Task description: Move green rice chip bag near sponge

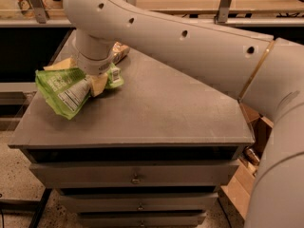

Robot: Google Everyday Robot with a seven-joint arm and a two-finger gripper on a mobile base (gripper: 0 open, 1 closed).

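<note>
The green rice chip bag (61, 92) is a crinkly lime-green pouch with a white label, at the left part of the grey cabinet top (156, 113). It is tilted and its left end hangs past the left edge. My gripper (98, 82) points down from the wrist and is opening at the bag's right end. A pale-yellow sponge (59, 64) peeks out just behind the bag's top edge, left of the wrist, and is mostly hidden.
A crushed metallic can (119, 52) lies behind the wrist at the back left. My big white arm (190, 46) spans the top from the right. Drawers (135, 177) are below the front edge. A shelf rail runs along the back.
</note>
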